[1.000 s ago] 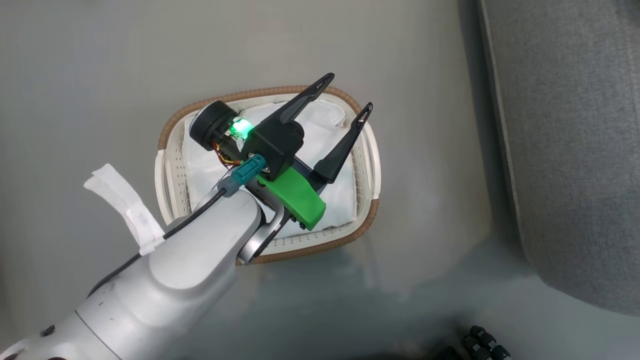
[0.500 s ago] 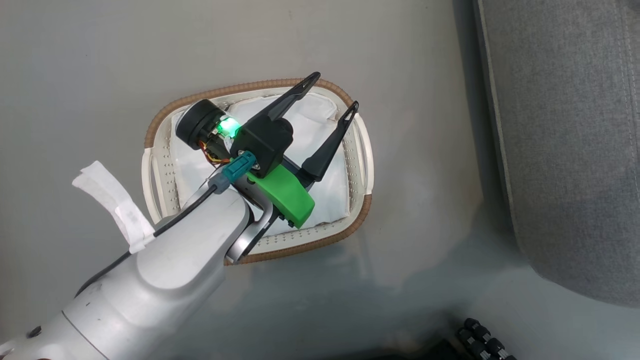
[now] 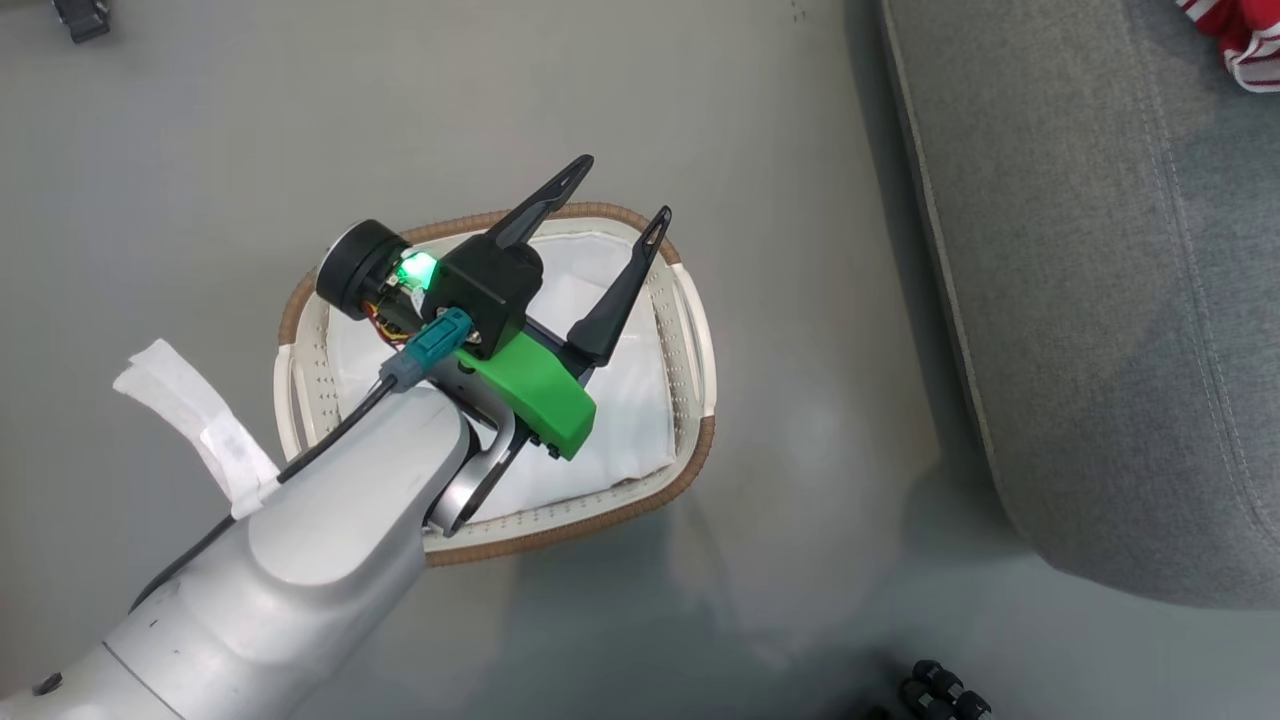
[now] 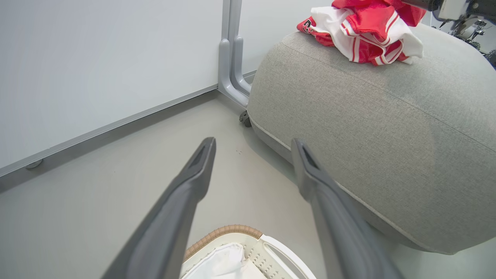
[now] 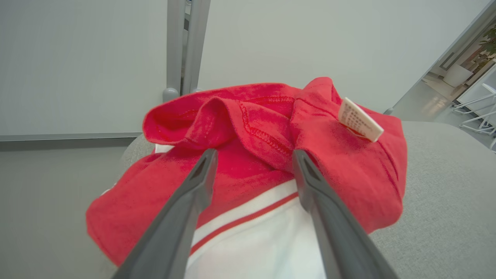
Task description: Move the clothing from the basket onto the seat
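Note:
The basket (image 3: 694, 330) stands on the grey floor with just its white liner (image 3: 625, 420) showing inside. My left gripper (image 3: 620, 190) hovers above its far rim, open and holding nothing; in the left wrist view its gripper (image 4: 252, 142) points past the basket (image 4: 271, 248) at the seat (image 4: 387, 116). The red clothing (image 4: 364, 27) lies crumpled on top of the seat (image 3: 1100, 300), a corner of the clothing (image 3: 1235, 40) peeking in at the head view's top right. My right gripper (image 5: 254, 153) is open right over the clothing (image 5: 252, 116), fingers either side of a red fold.
A white wall panel with a grey metal post (image 4: 230, 50) stands behind the seat, a small caster (image 4: 245, 118) at its foot. Black knobs (image 3: 940, 690) sit at the head view's bottom edge. Bare floor lies between basket and seat.
The whole head picture has shifted left, so the camera has turned; more of the seat and a corner of red clothing have come into view. My left gripper stays open above the basket.

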You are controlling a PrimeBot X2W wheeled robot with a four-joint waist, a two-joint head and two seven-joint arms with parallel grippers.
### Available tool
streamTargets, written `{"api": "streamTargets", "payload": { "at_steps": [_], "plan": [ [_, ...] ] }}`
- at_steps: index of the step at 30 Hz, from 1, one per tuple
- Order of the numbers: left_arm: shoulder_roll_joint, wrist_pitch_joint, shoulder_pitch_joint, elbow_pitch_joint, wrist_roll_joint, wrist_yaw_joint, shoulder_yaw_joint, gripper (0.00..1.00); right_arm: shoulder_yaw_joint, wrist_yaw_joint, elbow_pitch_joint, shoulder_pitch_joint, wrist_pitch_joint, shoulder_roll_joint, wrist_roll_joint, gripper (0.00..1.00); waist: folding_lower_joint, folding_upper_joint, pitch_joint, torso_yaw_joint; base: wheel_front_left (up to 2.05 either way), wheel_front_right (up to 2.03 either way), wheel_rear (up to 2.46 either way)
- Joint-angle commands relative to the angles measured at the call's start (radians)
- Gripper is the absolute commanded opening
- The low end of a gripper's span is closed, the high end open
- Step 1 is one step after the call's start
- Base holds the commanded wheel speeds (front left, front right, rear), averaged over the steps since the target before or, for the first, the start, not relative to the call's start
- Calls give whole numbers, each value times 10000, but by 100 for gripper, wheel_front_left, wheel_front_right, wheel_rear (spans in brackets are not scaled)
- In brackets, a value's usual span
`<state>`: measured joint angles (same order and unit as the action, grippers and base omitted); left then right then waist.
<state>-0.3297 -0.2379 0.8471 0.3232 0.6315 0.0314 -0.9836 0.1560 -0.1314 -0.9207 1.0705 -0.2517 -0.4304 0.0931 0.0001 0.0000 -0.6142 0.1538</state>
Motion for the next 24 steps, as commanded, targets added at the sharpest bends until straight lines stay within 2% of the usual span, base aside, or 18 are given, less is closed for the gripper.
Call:
{"api": "streamTargets", "payload": {
  "at_steps": [1,8,15,24],
  "plan": [
    [-61,-51,-135,14,113,67,67,100,-159,14,150,-291,-71,90,151,100,-1,0,315,157,0,0,0],
    [-112,-186,-483,73,291,178,364,100,-977,14,976,-1137,-137,413,475,100,-1,0,982,246,0,0,0],
    [71,-271,-1048,211,454,284,923,100,-1044,13,1756,-1658,-145,617,446,100,-1,0,1927,44,0,0,0],
    [406,-275,-2628,-238,117,444,2890,100,-689,14,2646,-2694,-147,1559,110,100,-1,0,3357,-661,0,0,0]
  ]
}}
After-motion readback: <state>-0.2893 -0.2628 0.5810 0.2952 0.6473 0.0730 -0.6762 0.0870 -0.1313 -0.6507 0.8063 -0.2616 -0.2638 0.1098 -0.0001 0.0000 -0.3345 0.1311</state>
